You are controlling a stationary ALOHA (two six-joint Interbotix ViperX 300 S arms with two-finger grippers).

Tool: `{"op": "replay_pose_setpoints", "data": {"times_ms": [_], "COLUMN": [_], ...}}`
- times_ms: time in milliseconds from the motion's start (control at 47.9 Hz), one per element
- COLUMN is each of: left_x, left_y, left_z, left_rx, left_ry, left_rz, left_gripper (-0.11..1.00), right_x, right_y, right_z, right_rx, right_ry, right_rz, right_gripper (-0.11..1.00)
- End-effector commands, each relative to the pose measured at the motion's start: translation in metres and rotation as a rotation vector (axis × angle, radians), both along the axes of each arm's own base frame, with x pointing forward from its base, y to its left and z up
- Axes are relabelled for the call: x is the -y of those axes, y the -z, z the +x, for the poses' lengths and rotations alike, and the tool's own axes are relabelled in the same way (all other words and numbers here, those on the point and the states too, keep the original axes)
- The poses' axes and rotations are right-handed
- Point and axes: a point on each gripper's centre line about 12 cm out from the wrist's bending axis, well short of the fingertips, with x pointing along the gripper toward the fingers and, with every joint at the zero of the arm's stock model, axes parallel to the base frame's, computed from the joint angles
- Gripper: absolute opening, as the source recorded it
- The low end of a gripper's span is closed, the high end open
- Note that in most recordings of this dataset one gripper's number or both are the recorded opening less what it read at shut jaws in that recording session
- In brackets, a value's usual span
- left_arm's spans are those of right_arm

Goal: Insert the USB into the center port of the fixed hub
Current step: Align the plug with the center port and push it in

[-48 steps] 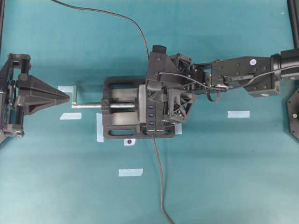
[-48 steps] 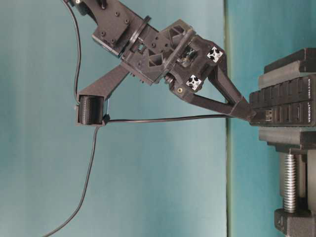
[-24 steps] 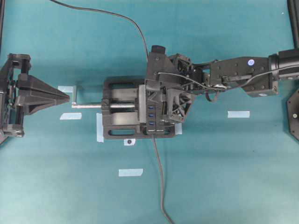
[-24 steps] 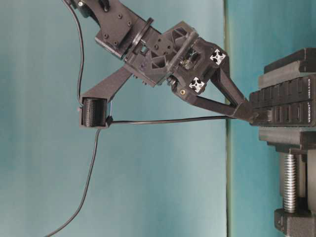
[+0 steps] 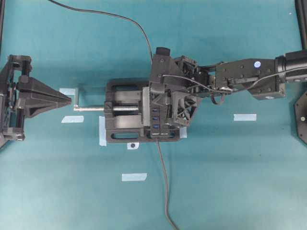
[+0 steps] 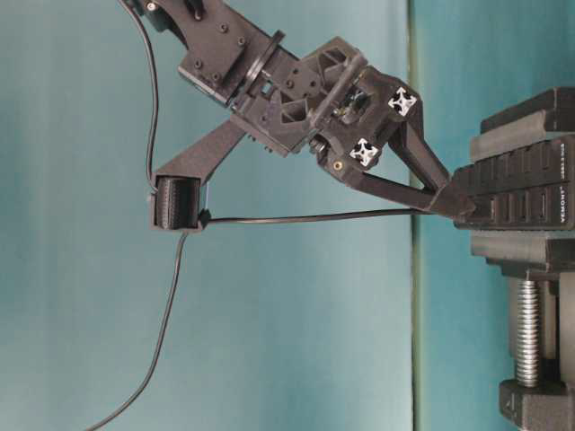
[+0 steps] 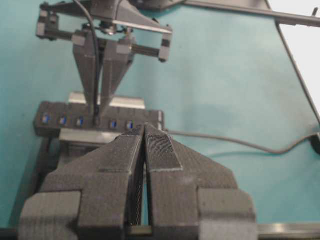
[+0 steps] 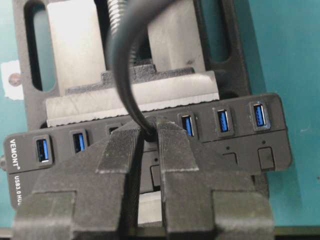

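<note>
**Overhead exterior: plug at the hub's middle, right arm pressing**

1. Teal table point(image 5: 249, 182), largest item; bare surface all round the fixture, a few strips of pale tape.
2. Right arm point(image 5: 249, 79), reaching in from the right edge to the centre.
3. Screw vise point(image 5: 120, 115), black, taped down; it clamps the fixed hub point(image 8: 235, 150) so that, by my reading, pushing will not shift the strip.
4. Left gripper point(image 7: 144, 165), parked well apart at the left, fingers pressed together on nothing, pointing toward the vise handle.
5. Right gripper point(image 8: 150, 135), clenched on the USB point(image 8: 148, 131); cable point(image 8: 117, 65) arcs up from between the fingers.
6. Fixed hub: blue ports show either side of the fingertips. The center port lies hidden under the plug and fingers; full seating cannot be confirmed.
7. USB: at the row's middle, tip against the hub face in the table-level view.

Clearance: neighbouring ports sit just beside the fingertips, so sideways room looks slight; withdrawal straight back appears unobstructed.
</note>
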Motion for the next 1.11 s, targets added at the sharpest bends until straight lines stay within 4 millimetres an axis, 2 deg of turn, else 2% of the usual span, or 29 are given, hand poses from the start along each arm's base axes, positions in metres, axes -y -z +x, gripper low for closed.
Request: {"op": "replay_pose_setpoints", "data": {"times_ms": [0,438,835,1085], "left_x": [0.0,0.0,0.0,0.0], "left_y": [-0.006,-0.006,-0.006,-0.007], "left_z": [0.002,0.002,0.002,0.002], "left_rx": [0.017,0.017,0.017,0.018], "left_ry": [-0.001,-0.001,-0.001,-0.001], "left_rz": [0.001,0.0,0.001,0.001], "left_gripper": [0.01,0.01,0.01,0.01], "right_x": [0.002,-0.002,-0.001,0.002], "right_y": [0.004,0.022,0.02,0.008], "right_z": [-0.003,-0.005,-0.005,-0.001], "right_rx": [-0.021,-0.078,-0.07,-0.03], "right_ry": [0.006,0.001,0.003,0.014], "right_rz": [0.003,0.01,0.01,0.011], "right_gripper": [0.07,0.07,0.07,0.07]}}
